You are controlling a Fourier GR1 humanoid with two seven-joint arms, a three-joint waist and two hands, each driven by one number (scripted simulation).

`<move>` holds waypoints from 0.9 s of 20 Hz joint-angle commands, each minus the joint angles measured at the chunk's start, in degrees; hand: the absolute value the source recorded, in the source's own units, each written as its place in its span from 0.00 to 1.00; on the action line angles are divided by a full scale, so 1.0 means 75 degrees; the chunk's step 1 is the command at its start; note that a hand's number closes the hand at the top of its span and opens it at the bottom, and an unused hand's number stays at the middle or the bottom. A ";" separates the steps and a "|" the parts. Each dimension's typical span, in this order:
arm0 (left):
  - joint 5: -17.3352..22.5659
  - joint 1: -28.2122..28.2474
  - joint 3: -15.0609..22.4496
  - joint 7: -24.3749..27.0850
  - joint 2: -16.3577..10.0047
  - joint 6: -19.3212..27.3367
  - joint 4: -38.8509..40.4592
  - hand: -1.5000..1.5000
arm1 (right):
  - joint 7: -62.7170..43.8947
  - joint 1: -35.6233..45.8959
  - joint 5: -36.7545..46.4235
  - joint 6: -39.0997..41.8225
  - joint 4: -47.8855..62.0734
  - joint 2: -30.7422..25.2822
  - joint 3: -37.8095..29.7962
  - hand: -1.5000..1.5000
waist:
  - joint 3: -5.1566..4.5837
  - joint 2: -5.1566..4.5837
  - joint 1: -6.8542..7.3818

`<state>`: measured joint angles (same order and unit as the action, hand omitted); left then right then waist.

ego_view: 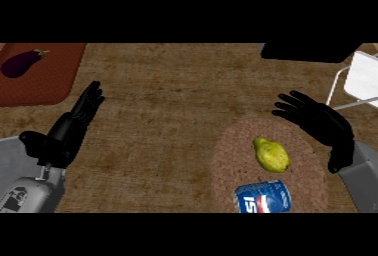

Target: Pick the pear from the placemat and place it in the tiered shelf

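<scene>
A yellow-green pear [271, 154] lies on a round woven brown placemat [232, 155] at the lower right of the counter. My right hand [319, 125] hovers just right of and above the pear, fingers spread and open, not touching it. At the left my left hand [70, 129] rests open with its fingers pointing up, holding nothing. A white tiered shelf [360, 80] shows at the right edge, only partly in view.
A blue soda can [263, 197] lies on the placemat just below the pear. A purple eggplant [22, 62] sits on a dark red mat [52, 75] at the top left. A black object [306, 51] sits at the top right by the shelf.
</scene>
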<state>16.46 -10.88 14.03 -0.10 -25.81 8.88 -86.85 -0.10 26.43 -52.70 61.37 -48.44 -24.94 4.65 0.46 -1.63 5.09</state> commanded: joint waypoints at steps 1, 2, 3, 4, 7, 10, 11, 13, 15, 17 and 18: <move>0.0044 -0.0099 -0.0061 -0.0295 -0.0071 0.0013 -0.0172 0.50 | 0.0129 0.0858 0.0218 0.1610 0.0717 -0.0694 -0.0284 0.00 | 0.0007 -0.0001 0.0030; 0.0099 0.0103 -0.0097 -0.0189 -0.0082 -0.0040 -0.0154 0.50 | 0.0244 0.0741 0.0367 0.1876 0.0700 -0.0820 -0.0339 0.00 | 0.0006 0.0003 0.0003; 0.0152 0.0073 -0.0239 -0.0125 -0.0172 -0.0120 -0.0047 0.50 | 0.0268 0.0993 0.0619 0.1745 0.0610 -0.0728 -0.0312 0.00 | -0.0006 0.0016 -0.0034; -0.0022 -0.0181 -0.0116 -0.0309 -0.0083 0.0044 -0.0054 0.50 | 0.0257 0.1156 0.0821 0.1761 0.0455 -0.0795 -0.0284 0.00 | -0.0004 0.0029 -0.0147; -0.0004 -0.0054 -0.0084 -0.0446 -0.0055 0.0115 -0.0298 0.50 | 0.0213 0.1427 0.0901 0.2079 0.0608 -0.0935 -0.0297 0.00 | 0.0006 0.0013 -0.0004; -0.0176 0.0126 -0.0003 -0.0377 -0.0013 0.0227 -0.0406 0.50 | 0.0219 0.1617 0.1246 0.2161 0.0654 -0.0864 -0.0253 0.00 | -0.0007 0.0039 -0.0051; 0.0043 -0.0030 -0.0189 -0.0569 -0.0136 0.0064 -0.0366 0.50 | 0.0224 0.1567 0.1548 0.2118 0.0476 -0.0602 -0.0078 0.00 | -0.0010 0.0046 -0.0112; 0.0057 0.0237 -0.0191 -0.0498 -0.0147 0.0033 -0.0466 0.50 | 0.0422 0.1403 0.1919 0.2218 0.0272 -0.0607 -0.0139 0.00 | -0.0012 0.0078 -0.0178; -0.0029 0.0174 -0.0107 -0.0538 -0.0026 0.0129 -0.0499 0.50 | 0.0581 0.1411 0.2315 0.2224 0.0029 -0.0632 -0.0203 0.00 | -0.0009 0.0068 -0.0246; -0.0098 0.0016 -0.0174 -0.0661 -0.0005 0.0290 -0.0541 0.50 | 0.0707 0.1374 0.2849 0.2071 -0.0371 -0.0582 -0.0185 0.00 | -0.0004 0.0069 -0.0303; 0.0149 0.0350 -0.0366 -0.0713 -0.0332 0.0004 -0.0805 0.50 | 0.0710 0.1347 0.3189 0.1758 -0.0768 -0.0423 -0.0079 0.00 | -0.0008 0.0122 -0.0210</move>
<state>16.58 -9.27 12.70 -4.12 -26.67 9.58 -90.89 -0.27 36.34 -35.58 65.46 -50.75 -29.46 3.55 0.41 -1.07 3.59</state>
